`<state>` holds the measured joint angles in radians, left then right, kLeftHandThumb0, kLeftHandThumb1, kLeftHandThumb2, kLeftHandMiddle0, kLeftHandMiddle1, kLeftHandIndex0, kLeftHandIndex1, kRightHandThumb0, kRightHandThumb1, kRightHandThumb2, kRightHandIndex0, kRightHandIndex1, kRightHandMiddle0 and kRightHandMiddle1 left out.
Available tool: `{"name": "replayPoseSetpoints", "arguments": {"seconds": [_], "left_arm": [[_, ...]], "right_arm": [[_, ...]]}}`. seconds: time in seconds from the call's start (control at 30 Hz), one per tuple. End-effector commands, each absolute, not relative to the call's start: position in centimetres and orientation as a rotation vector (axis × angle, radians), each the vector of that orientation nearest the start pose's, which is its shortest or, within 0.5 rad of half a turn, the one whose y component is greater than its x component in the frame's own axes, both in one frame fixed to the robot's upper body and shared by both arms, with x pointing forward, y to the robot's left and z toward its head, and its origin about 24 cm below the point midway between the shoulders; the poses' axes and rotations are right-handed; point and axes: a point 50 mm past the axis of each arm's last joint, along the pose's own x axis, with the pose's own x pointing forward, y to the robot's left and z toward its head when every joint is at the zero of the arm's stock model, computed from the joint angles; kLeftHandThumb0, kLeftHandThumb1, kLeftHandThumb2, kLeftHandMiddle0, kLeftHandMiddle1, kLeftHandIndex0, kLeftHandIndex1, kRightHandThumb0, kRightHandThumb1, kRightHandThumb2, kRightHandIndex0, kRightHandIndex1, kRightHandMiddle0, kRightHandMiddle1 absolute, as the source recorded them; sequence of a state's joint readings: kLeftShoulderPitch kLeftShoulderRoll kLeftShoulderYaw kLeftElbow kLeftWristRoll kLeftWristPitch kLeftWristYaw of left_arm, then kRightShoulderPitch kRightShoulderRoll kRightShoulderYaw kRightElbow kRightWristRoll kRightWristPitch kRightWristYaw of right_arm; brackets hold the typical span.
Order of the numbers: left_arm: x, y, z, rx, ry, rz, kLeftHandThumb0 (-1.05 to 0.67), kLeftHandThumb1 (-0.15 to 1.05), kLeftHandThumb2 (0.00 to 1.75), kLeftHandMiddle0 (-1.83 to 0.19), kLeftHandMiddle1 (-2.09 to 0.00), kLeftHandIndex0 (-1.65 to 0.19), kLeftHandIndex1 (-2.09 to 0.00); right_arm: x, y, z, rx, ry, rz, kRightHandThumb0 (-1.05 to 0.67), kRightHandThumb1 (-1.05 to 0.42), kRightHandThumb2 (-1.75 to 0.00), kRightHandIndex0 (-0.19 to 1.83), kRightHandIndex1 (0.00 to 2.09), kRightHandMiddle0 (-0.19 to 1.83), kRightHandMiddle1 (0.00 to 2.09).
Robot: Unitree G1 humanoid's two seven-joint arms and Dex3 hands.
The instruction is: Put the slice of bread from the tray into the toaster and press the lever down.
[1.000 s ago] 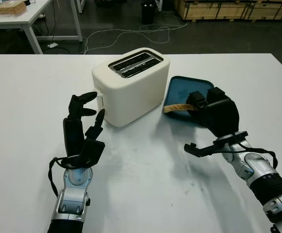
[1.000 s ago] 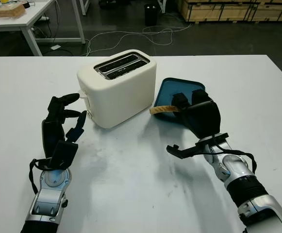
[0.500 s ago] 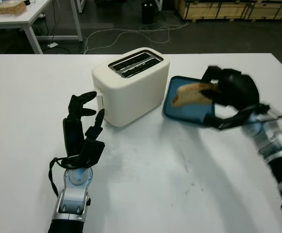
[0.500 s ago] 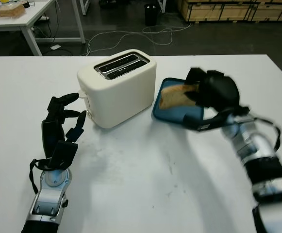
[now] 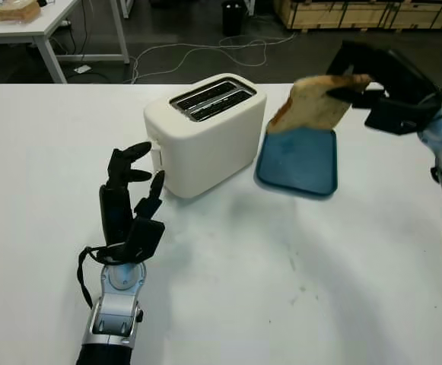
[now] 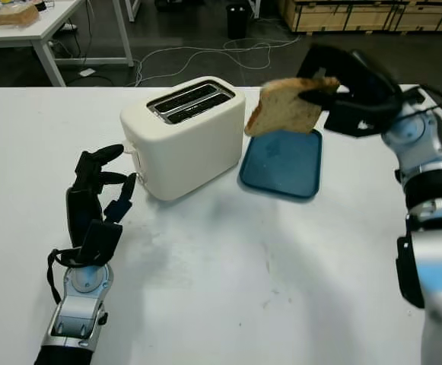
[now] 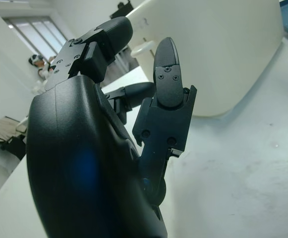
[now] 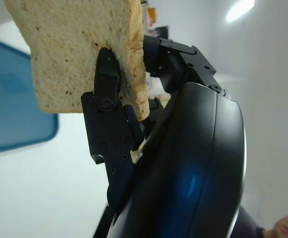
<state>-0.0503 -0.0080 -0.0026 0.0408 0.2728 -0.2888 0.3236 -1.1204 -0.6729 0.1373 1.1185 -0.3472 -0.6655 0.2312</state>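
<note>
And up it goes: our right hand (image 5: 380,87) has carried the slice of bread (image 5: 312,105) clear off the blue tray (image 5: 300,163). A second ago that hand was low over the tray's near edge with the slice edge-on to our eyes in the fingers; half a second ago it was only part-way raised. Now we've got it high above the tray's far side, the arm swung out to the right, the bread hanging nearly upright in our pinch (one black finger (image 8: 106,94) pressed across its face). The tray lies flat on the table (image 5: 221,289) now, fully uncovered.
</note>
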Motion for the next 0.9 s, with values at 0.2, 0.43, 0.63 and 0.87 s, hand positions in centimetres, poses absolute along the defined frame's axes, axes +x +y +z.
{"name": "replayPoseSetpoints", "arguments": {"seconds": [0.2,0.43,0.63,0.87], "left_arm": [[25.7,15.3,7.7,0.213,-0.357,0.27,-0.3,0.92,0.38,-0.18,-1.55,-0.24,-0.83],[25.7,15.2,7.7,0.217,-0.358,0.27,-0.3,0.92,0.38,-0.19,-1.54,-0.25,-0.82],[25.7,15.2,7.8,0.215,-0.363,0.264,-0.29,0.92,0.38,-0.18,-1.55,-0.25,-0.81],[25.7,15.0,7.8,0.219,-0.361,0.265,-0.29,0.92,0.39,-0.18,-1.55,-0.26,-0.81]], "right_arm": [[39.4,-22.0,30.3,-1.058,-0.561,0.188,-0.38,-0.92,-0.38,0.88,1.75,0.63,1.52],[39.5,-19.1,33.7,-1.113,-0.651,0.197,-0.52,-0.92,-0.45,0.97,1.75,0.69,1.65],[40.0,-16.1,34.5,-1.188,-0.652,0.245,-0.5,-0.92,-0.46,0.89,1.75,0.65,1.66],[40.4,-12.8,33.9,-1.227,-0.641,0.338,-0.45,-0.92,-0.47,0.91,1.75,0.61,1.7]]}}
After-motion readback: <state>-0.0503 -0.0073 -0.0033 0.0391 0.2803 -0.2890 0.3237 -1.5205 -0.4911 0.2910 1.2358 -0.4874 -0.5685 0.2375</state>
